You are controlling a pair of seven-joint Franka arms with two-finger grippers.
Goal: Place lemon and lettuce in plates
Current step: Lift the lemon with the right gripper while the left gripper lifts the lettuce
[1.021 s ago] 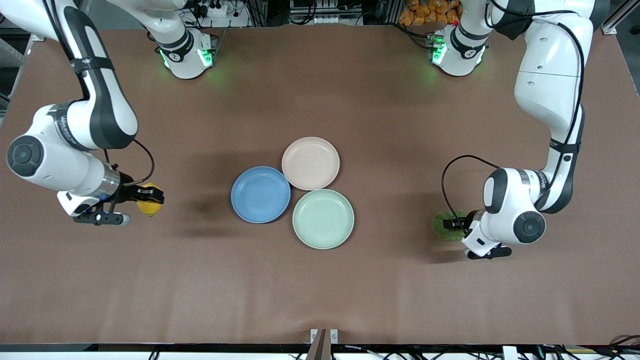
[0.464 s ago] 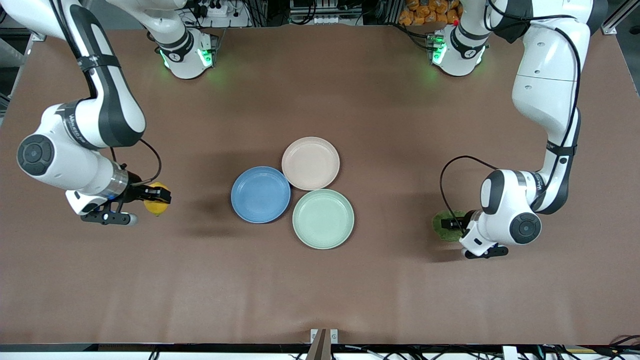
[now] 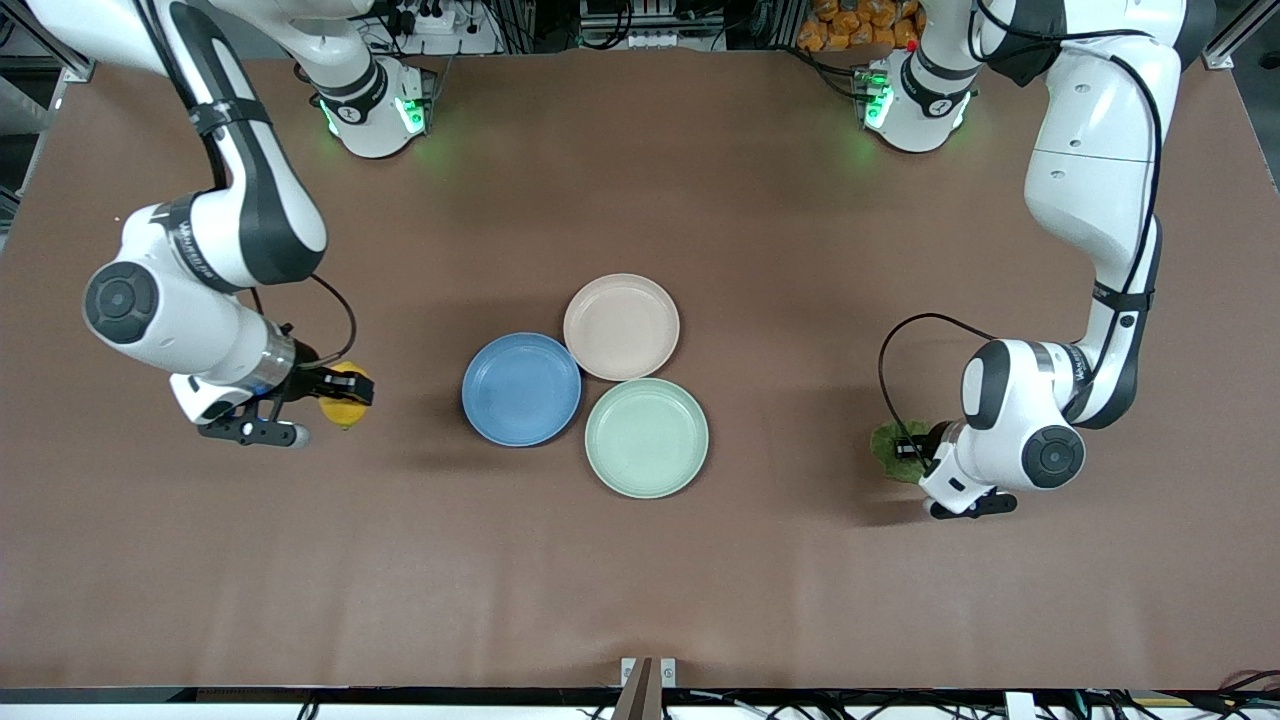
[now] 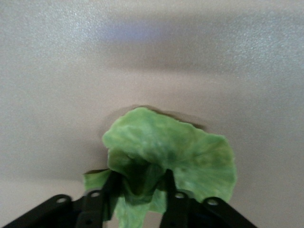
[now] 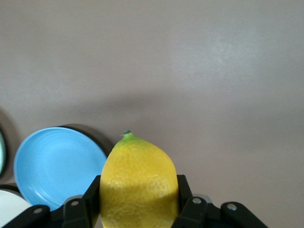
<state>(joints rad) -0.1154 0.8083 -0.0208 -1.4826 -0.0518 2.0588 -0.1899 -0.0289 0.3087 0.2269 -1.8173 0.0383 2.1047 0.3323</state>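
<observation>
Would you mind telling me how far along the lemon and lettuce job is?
Neither plate is filled yet: the blue plate and beige plate sit bare. The right gripper holds the lemon aloft; the left gripper is pinching the lettuce. Both placements remain.

Right gripper [image 3: 345, 386] clamped on lemon [image 3: 343, 394] above bare table [image 3: 640, 580]; left gripper [image 3: 908, 450] pinching lettuce [image 3: 892, 444]; three plates [image 3: 521, 388] clustered mid-table.

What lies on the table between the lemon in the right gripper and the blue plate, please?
Nothing: in the front view only bare brown table separates the lemon, held by the right gripper, from the blue plate.
</observation>
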